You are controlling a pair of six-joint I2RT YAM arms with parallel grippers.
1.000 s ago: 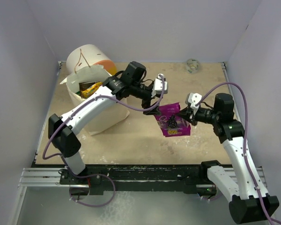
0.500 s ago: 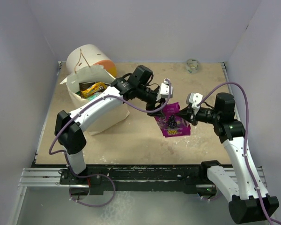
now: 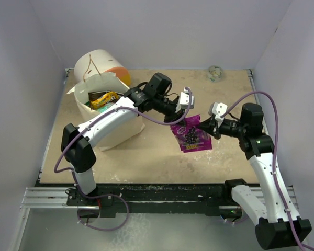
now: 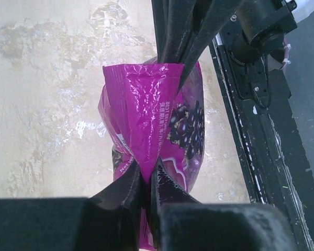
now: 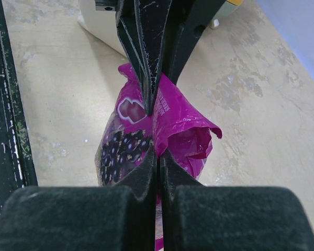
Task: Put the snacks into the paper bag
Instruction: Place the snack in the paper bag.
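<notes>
A purple snack packet (image 3: 192,137) hangs just above the table's middle, pinched from both sides. My left gripper (image 3: 179,122) is shut on its left top edge; in the left wrist view the gripper (image 4: 146,177) clamps a fold of the purple packet (image 4: 149,115). My right gripper (image 3: 207,128) is shut on the packet's right edge, and the right wrist view shows the gripper (image 5: 157,155) closed on the crumpled packet (image 5: 180,123). The tan paper bag (image 3: 109,128) stands open at the back left, with several snacks (image 3: 102,99) inside.
A white-and-orange cylinder (image 3: 100,61) lies behind the paper bag. A small roll of clear tape sits at the back right edge. White walls close in three sides, and a black rail (image 3: 162,191) runs along the near edge.
My left gripper moved right to the purple packet and closed from wide open onto its edge. The right gripper kept its hold and hardly moved.
</notes>
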